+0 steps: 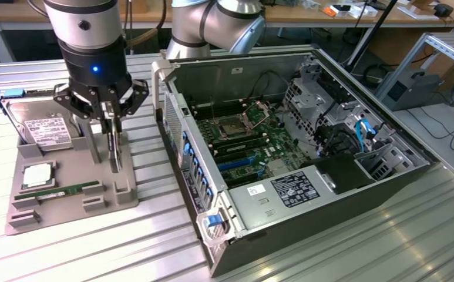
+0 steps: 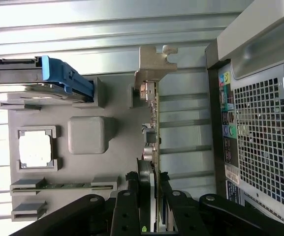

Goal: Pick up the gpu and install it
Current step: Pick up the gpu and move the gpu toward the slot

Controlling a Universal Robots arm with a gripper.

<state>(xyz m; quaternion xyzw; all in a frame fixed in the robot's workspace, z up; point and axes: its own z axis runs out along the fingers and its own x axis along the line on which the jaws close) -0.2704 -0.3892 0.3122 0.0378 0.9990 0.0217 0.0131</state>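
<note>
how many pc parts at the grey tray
4: hard drive at the tray's far end, cpu in the middle, memory stick at the near end, gpu upright in the gripper.

Hard drive label [image 1: 45,130], case sticker [image 1: 296,189]: none legible.

Exterior view: tray [image 1: 66,207] on table [image 1: 70,252]. Computer case [image 1: 235,73] just beside tray, at tray's 3 o'clock. gpu [image 1: 114,147] is held upright above tray's case side, between fingers of gripper [image 1: 111,117]. From gpu: hard drive [image 1: 45,130] at 10 o'clock, chip [image 1: 37,176] at 8 o'clock, memory stick [image 1: 62,191] at 7 o'clock.
</note>
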